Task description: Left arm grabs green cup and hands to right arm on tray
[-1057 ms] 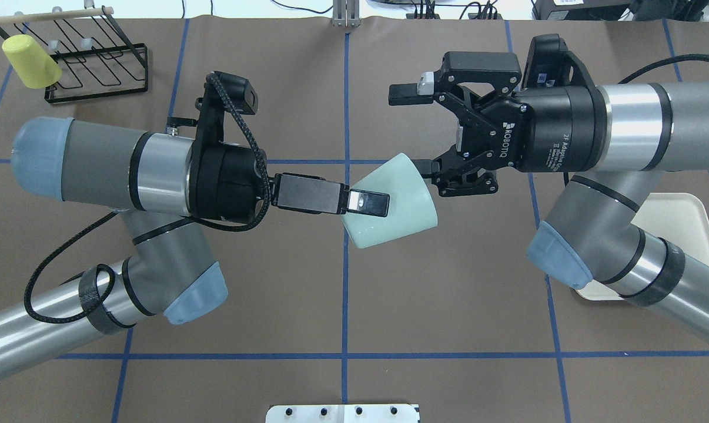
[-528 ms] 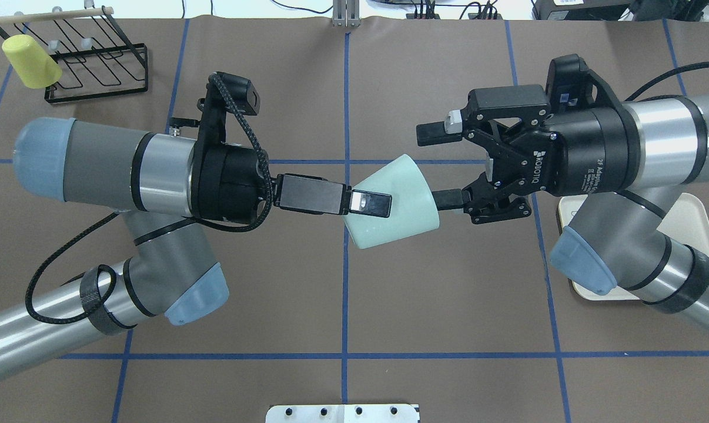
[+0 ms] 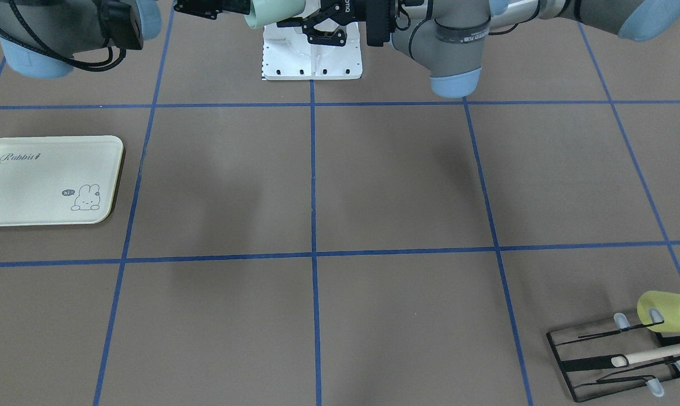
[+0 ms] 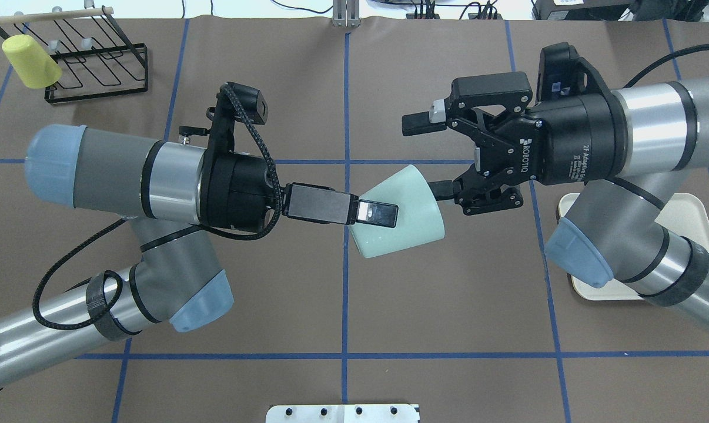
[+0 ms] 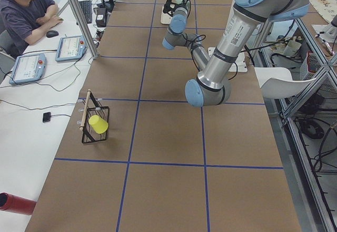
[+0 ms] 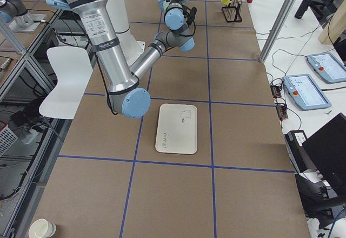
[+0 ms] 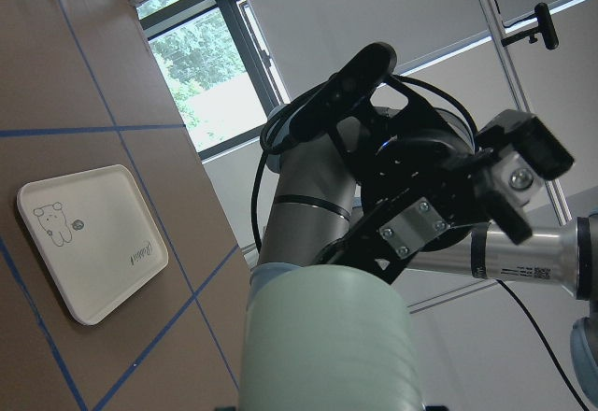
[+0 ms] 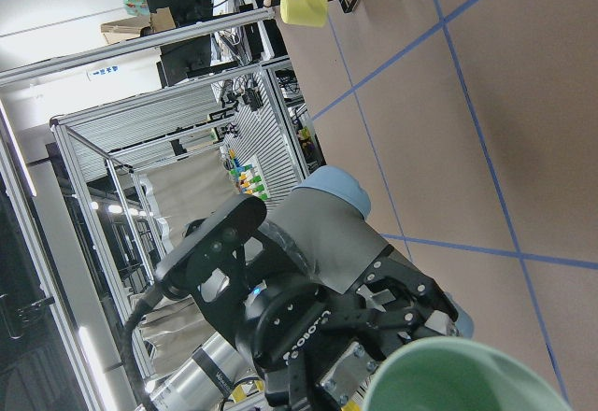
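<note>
My left gripper [image 4: 383, 215], the one with the long flat fingers, is shut on the pale mint-green cup [image 4: 413, 205] and holds it tilted in the air over the table's middle. My right gripper [image 4: 422, 157], the ROBOTIQ claw, is open and faces the cup from the right. Its lower fingertip is close beside the cup's right edge, and its upper finger is above and clear of the cup. The cup also shows in the front view [image 3: 272, 12] and in the left wrist view [image 7: 327, 346]. The cream Rabbit tray [image 4: 692, 211] lies on the table, partly under my right arm.
A black wire rack [image 4: 96, 59] with a yellow-green cup [image 4: 30, 61] on it stands at the far left corner. The tray [image 3: 47, 180] has nothing on it. A white mounting plate [image 4: 343, 413] sits at the near edge. An operator [image 5: 26, 10] sits beyond the table's far side.
My right gripper, still open, backed away to the right and has now come back towards the cup. My left arm has shifted slightly right and towards the near edge, still holding the cup.
</note>
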Controlling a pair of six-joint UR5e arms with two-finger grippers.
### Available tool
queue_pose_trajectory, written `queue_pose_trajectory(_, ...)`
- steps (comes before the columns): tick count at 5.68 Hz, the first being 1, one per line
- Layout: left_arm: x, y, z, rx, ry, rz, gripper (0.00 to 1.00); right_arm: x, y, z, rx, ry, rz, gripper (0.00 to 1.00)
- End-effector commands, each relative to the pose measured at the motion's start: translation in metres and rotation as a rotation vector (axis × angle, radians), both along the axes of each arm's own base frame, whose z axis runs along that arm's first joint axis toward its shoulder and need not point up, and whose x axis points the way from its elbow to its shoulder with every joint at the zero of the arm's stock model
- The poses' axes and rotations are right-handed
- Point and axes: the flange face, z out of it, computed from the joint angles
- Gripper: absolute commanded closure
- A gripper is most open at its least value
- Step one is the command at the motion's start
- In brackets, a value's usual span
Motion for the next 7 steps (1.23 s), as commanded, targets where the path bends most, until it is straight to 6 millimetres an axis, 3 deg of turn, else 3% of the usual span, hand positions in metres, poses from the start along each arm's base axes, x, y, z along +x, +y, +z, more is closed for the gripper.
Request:
queue_pose_trajectory(1,0.003,0.002,-0.004,0.002,0.003,0.006,0.98,-0.011,-0.008,-0.002,0.006,0.083,0.006,0.05)
queue_pose_trajectory(4,0.007,0.005,-0.006,0.003,0.002,0.014,0.98,0.002,-0.009,-0.010,0.053,0.154,-0.071,0.05)
queue_pose_trajectory(5,0.007,0.006,-0.007,0.003,0.004,0.015,0.98,0.007,-0.009,-0.010,0.064,0.163,-0.082,0.13)
queue_pose_trajectory(6,0.009,0.008,-0.007,0.003,0.004,0.019,0.98,0.007,-0.007,-0.009,0.077,0.168,-0.096,0.50)
queue_pose_trajectory(7,0.010,0.007,-0.007,0.001,0.002,0.019,0.98,0.009,-0.003,-0.010,0.109,0.174,-0.114,0.50)
